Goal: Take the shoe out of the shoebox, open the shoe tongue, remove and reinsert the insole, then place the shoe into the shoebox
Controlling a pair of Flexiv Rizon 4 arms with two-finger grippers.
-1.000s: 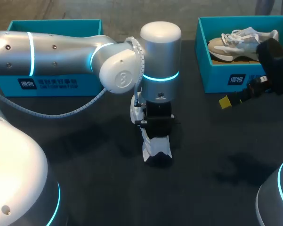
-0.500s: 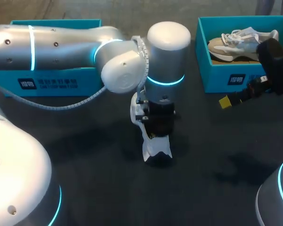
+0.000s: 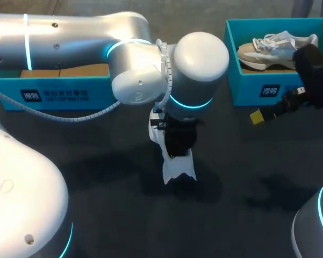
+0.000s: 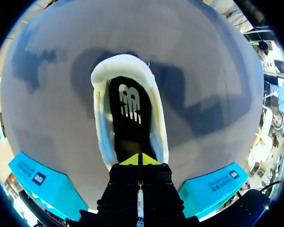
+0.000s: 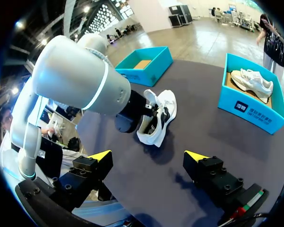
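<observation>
A white shoe [image 3: 178, 167] rests on the dark table near the middle, under my left arm's wrist. In the left wrist view the shoe's white rim [image 4: 101, 127] frames a black insole [image 4: 130, 111] with a white logo. My left gripper [image 4: 140, 160] has its yellow tips pressed together above the near end of that insole. From the right wrist view the shoe [image 5: 159, 118] stands flat on the table beneath the left gripper's black body. My right gripper [image 5: 148, 155] hangs open and empty well short of the shoe; one yellow fingertip [image 3: 256, 115] shows at the table's right.
A teal shoebox [image 3: 258, 88] at the back right holds a second pale shoe [image 3: 274, 48]. Another teal shoebox [image 3: 54, 94] with a bare cardboard floor stands at the back left, partly behind my left arm.
My left arm's wrist has risen and shifted a little to the right, still shut. The shoe has stayed almost in place. The right arm has not moved.
</observation>
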